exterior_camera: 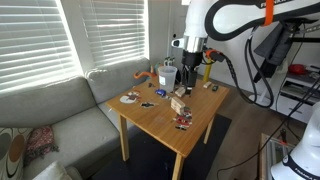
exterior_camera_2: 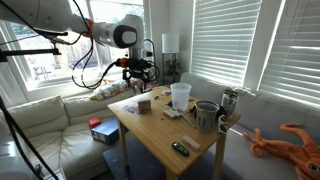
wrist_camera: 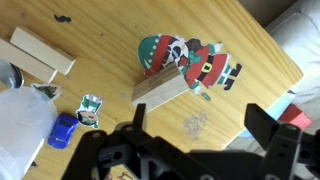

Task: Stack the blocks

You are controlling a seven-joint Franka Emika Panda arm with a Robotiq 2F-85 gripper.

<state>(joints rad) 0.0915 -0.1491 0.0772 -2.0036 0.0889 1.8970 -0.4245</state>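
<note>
In the wrist view a stack of pale tan wood blocks stands on the wooden table, its edge over a red-and-green Santa figure. Two more tan blocks lie side by side at the upper left. The blocks show as a small tan cluster in both exterior views. My gripper is open and empty, its two dark fingers spread above bare table just below the stack. It hangs well above the table in both exterior views.
A white cup stands near the blocks. A metal pot, a can, a small dark object and a blue toy car share the table. A sofa adjoins it.
</note>
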